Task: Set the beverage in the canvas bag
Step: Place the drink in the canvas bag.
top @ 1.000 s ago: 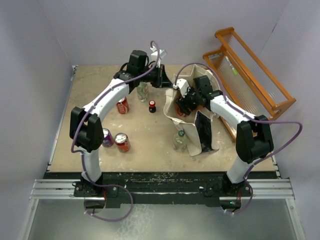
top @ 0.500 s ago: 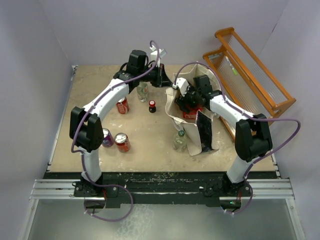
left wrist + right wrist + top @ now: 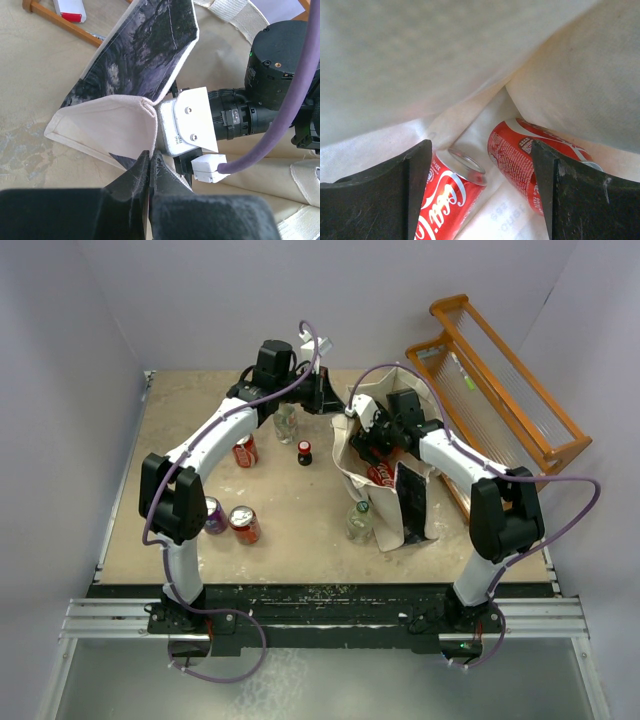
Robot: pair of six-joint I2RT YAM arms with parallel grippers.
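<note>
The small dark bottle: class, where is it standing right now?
Top view, mid-table: the dark bottle stands just left of the canvas bag, with a red can further left.

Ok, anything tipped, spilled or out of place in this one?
Inside the canvas bag, one red can and a second red can lie on their sides rather than upright; no liquid shows. The tabletop carries whitish smears that look dry.

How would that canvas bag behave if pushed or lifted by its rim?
Probably floppy: the canvas bag creases where the left gripper pinches its rim, so lifting there would likely bunch it. With red cans lying inside, it is probably bottom-heavy; a push might crumple it rather than tip it.
</note>
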